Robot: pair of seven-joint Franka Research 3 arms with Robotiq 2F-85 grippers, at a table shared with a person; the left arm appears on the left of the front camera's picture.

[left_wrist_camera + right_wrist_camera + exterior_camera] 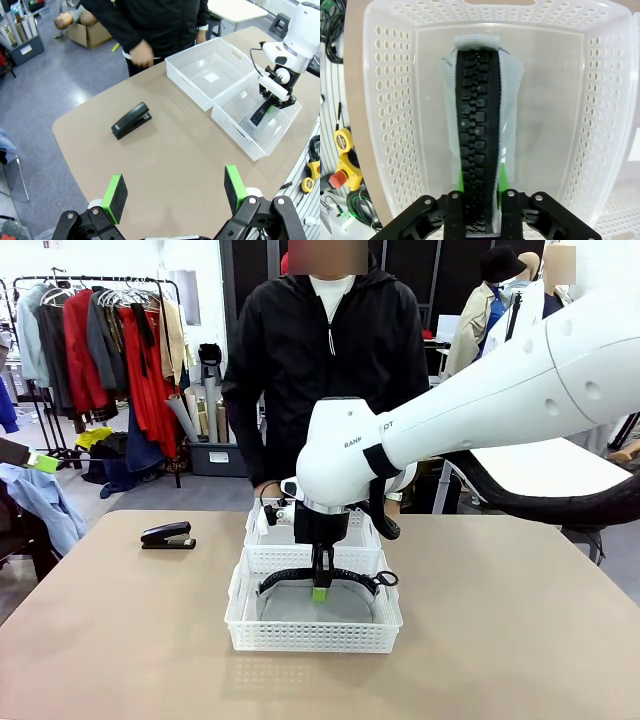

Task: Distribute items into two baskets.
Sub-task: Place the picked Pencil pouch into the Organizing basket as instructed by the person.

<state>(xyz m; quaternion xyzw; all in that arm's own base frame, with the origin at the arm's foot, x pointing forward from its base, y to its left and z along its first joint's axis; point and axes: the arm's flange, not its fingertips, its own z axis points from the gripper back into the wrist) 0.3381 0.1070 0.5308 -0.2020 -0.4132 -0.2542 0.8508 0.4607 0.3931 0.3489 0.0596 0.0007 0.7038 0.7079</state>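
Your right gripper [481, 181] is pinching the grey pouch [482, 100] by the middle of its top edge. Its jaws are pressed onto the fabric, with the black strap [476, 125] running between the pads. The pouch hangs low inside the larger basket [315, 638], the one nearer your side in the middle of the table [500, 640]. You can't tell whether the pouch already rests on the basket floor.

Your left gripper [174, 192] hovers over the near left part of the table, jaws spread wide with nothing between them. The stapler [168, 535] lies toward the table's far left corner, well apart from both baskets. The smaller basket [185, 85], set against the far side of the larger one, looks bare inside.

Judge the task roughly half done. The pouch only needs releasing, and the stapler is not yet picked up; it probably belongs in the smaller basket.
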